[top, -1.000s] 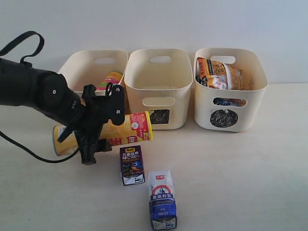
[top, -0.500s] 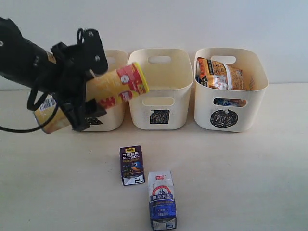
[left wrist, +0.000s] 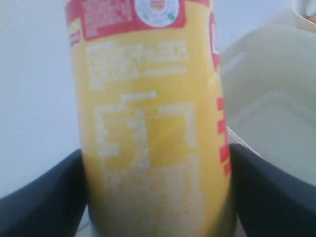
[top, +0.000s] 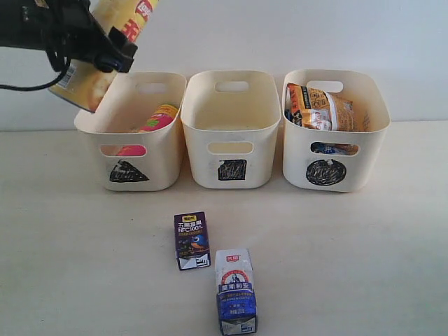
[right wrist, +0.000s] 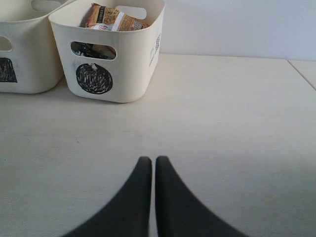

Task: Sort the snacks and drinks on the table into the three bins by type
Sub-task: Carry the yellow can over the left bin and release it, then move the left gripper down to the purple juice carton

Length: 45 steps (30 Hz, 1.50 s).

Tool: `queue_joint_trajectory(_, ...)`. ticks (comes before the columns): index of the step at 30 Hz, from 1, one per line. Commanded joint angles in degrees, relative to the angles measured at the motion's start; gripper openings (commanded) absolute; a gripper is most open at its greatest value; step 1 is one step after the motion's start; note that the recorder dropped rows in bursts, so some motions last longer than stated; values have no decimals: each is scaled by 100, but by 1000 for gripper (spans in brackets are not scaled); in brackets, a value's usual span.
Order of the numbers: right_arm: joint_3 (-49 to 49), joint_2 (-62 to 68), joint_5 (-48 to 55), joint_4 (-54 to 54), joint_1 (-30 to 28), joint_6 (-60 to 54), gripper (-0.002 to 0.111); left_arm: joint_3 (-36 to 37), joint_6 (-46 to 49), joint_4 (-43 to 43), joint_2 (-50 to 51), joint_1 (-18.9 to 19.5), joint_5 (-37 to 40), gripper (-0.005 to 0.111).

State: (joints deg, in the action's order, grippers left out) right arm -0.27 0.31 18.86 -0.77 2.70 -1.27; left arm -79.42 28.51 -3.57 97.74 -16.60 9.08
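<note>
In a row along the desk's (top: 364, 259) back: left bin (top: 166, 143), middle bin (top: 203, 162), right bin (top: 371, 155). In the left, a chip tube (top: 155, 117); high over its left rim, a second tube (top: 82, 80), tilted. In the right, bags (top: 322, 107). Before the middle bin's left corner, a carton (top: 192, 241); nearer, slightly right, a second carton (top: 236, 291).

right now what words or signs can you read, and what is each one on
"NFC100%": on the dark purple carton; the Chinese line above it is too small to read.
Scribbled triangle: front of the left bin.
Scribbled square: front of the middle bin.
Scribbled circle: front of the right bin.
Chinese print on the white and blue carton: too small.
Print on the yellow chip tube: blurred.
Print on the orange bag: too small.
</note>
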Motion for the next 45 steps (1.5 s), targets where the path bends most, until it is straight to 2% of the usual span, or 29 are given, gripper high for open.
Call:
queue_joint_trajectory(1, 27, -31, -38, 20, -42, 1, 0, -883, -899, -67, 696, 164, 253, 4)
queue_joint_trajectory(8, 27, -31, -38, 20, -42, 1, 0, -2354, -1090, -33, 1965, 215, 1030, 4)
queue_joint_trajectory(15, 27, -31, -38, 20, -42, 1, 0, -3215, -1427, -26, 2870, 277, 1173, 4)
queue_joint_trajectory(17, 27, -31, -38, 20, -42, 1, 0, -3274, -1427, 17, 3001, 303, 1243, 15)
queue_joint_trajectory(19, 27, -31, -22, 20, -42, 1, 0, -3274, -1427, 17, 3094, 351, 1321, 45)
queue_joint_trajectory(22, 27, -31, -22, 20, -42, 1, 0, -3274, -1586, 17, 3130, 362, 1320, 74)
queue_joint_trajectory(24, 27, -31, -22, 20, -42, 1, 0, -3274, -1604, 17, 3130, 362, 1334, 86)
queue_joint_trajectory(26, 27, -31, -22, 20, -42, 1, 0, -3274, -1604, 17, 3120, 362, 1388, 91)
queue_joint_trajectory(31, 27, -31, -22, 20, -42, 1, 0, -3274, -1604, 214, 2915, 362, 1861, 90)
queue_joint_trajectory(34, 27, -31, -22, 20, -42, 1, 0, -3274, -1604, 357, 2688, 362, 2330, 81)
queue_joint_trajectory(36, 27, -31, -22, 20, -42, 1, 0, -3274, -1604, 357, 2497, 362, 2712, 69)
queue_joint_trajectory(38, 27, -31, -22, 20, -42, 1, 0, -3274, -1533, 494, 2337, 362, 3171, 50)
queue_joint_trajectory(41, 27, -31, -22, 20, -42, 1, 0, -3274, -1505, 493, 2139, 362, 3820, 10)
queue_joint_trajectory(42, 27, -31, -22, 20, -42, 1, 0, -3274, -1427, 493, 2088, 362, 4047, 5)
queue_joint_trajectory(45, 27, -31, -22, 20, -42, 1, 0, -3247, -1406, 450, 1968, 362, 4636, 4)
